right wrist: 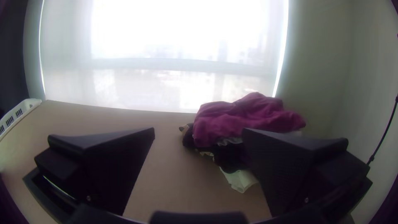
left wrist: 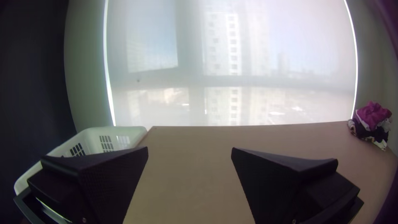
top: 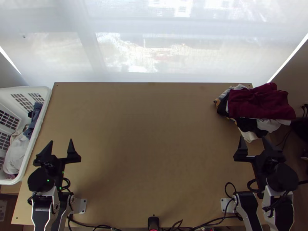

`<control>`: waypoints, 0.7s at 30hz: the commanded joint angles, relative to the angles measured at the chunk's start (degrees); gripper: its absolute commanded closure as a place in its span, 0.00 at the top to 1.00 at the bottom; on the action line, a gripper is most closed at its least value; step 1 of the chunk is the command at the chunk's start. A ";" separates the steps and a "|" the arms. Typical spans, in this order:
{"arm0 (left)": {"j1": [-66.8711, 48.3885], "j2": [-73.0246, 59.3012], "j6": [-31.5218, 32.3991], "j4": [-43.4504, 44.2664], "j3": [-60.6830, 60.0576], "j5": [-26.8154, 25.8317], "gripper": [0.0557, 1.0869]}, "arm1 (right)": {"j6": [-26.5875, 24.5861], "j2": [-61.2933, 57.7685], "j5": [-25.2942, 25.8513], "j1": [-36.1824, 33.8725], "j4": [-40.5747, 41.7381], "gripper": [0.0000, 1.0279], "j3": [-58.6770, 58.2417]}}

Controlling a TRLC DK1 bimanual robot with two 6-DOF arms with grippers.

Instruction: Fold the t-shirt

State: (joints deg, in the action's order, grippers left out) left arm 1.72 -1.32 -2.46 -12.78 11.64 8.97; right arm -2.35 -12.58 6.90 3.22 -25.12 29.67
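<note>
My left gripper (top: 61, 145) stands open over the table's left side in the top view, beside the basket. In its own wrist view the left gripper (left wrist: 190, 151) has bare table between its wide-apart fingers. My right gripper (top: 252, 143) is open at the table's right side, just nearer than the clothes pile. In the right wrist view the right gripper (right wrist: 199, 132) holds nothing. A dark red garment (top: 258, 103) lies folded on top of the pile at the right; whether it is a t-shirt I cannot tell. The same garment (right wrist: 244, 116) looks magenta in the right wrist view.
A white laundry basket (top: 40, 119) with grey and blue cloth (top: 17, 154) inside stands at the table's left edge. Black and white clothes (top: 248, 125) lie under the red garment, partly past the table's right edge. Cables (top: 215, 221) run along the near edge of the wooden table (top: 154, 146).
</note>
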 commanded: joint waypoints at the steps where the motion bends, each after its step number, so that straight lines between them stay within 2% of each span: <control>1: 5.93 -6.50 -1.50 -4.45 10.77 1.40 0.95 | 0.24 -9.31 0.93 -0.41 -0.01 0.95 7.51; 8: 13.49 -31.46 5.62 -16.93 34.15 1.40 0.95 | 3.23 -16.43 1.81 0.12 -4.32 0.95 17.09; 13: 15.69 -42.36 7.64 -16.67 44.52 1.40 0.95 | 2.96 -18.53 1.81 5.13 -10.73 0.95 23.94; 15: 19.47 -46.14 10.28 -15.96 46.63 1.40 0.95 | 2.00 -20.29 1.81 5.48 -13.55 0.95 26.23; 17: 25.71 -50.53 15.55 -15.88 47.69 1.05 0.95 | 1.73 -21.26 1.81 5.57 -14.34 0.95 27.11; 18: 28.08 -52.38 16.87 -14.91 48.13 -0.36 0.95 | 1.38 -21.52 1.81 5.65 -14.69 0.95 27.37; 21: 31.95 -56.33 17.05 -10.25 48.30 -0.53 0.95 | 0.42 -21.70 1.81 6.18 -15.39 0.95 27.46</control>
State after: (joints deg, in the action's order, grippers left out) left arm 23.55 -45.95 9.74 -27.33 54.46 9.82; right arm -0.45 -31.75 8.60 7.66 -37.04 53.56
